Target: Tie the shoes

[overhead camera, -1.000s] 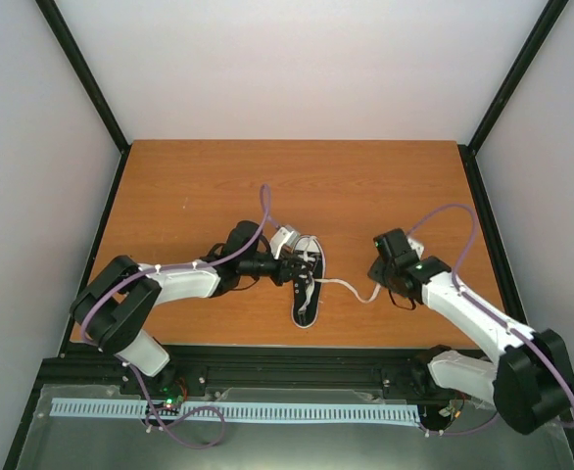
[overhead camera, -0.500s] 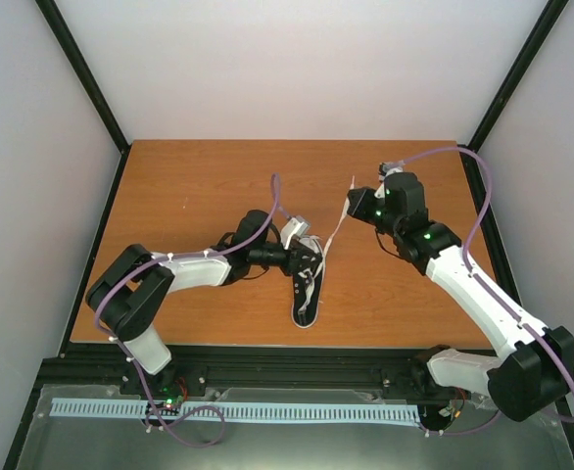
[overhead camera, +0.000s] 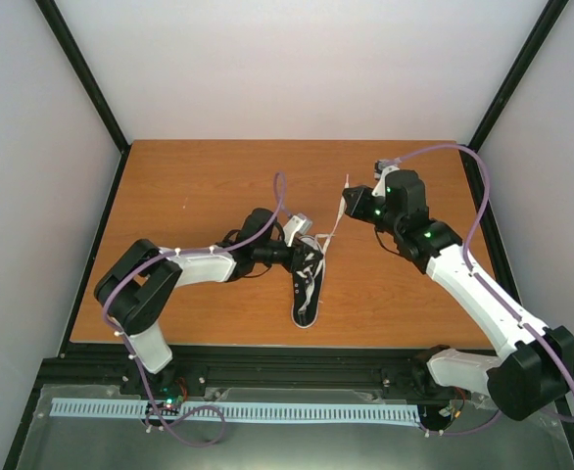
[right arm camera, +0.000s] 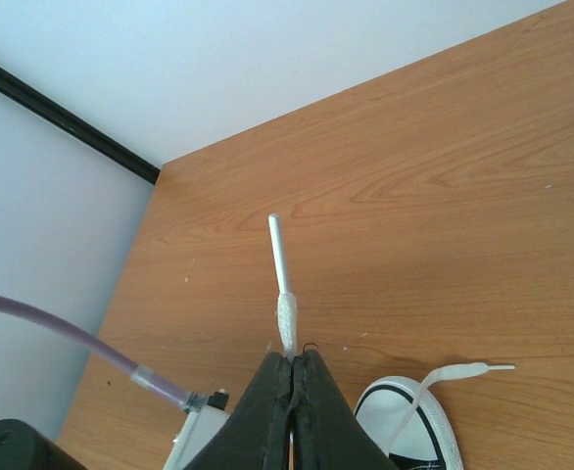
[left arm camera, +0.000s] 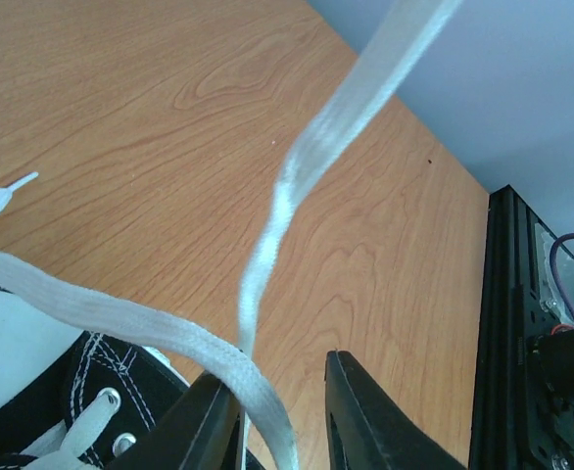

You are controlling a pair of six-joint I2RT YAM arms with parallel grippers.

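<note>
The shoe [overhead camera: 306, 289], a small black sneaker, lies mid-table with its white toe cap [right arm camera: 403, 416] pointing away from the arm bases. My left gripper [overhead camera: 304, 257] hovers low over its lacing. In the left wrist view this gripper [left arm camera: 279, 377] stands open, with one white lace [left arm camera: 120, 318] draped across the left finger [left arm camera: 204, 421]. A second lace [left arm camera: 316, 147] rises taut up and to the right [overhead camera: 334, 227]. My right gripper [overhead camera: 352, 208] is above the table beyond the toe, shut [right arm camera: 292, 360] on that lace's end. The aglet [right arm camera: 279, 250] pokes out past the fingertips.
The other lace's loose end [right arm camera: 463, 370] lies on the wooden table [overhead camera: 199, 186] next to the toe cap. Black frame posts [overhead camera: 86, 73] and pale walls close in the table. A black rail [left arm camera: 502, 323] runs along the table's edge. Purple cables [overhead camera: 463, 152] arc over both arms.
My right arm swung from the near right to beyond the toe, pulling the lace up taut. My left gripper shifted slightly right over the shoe and its jaws parted.
</note>
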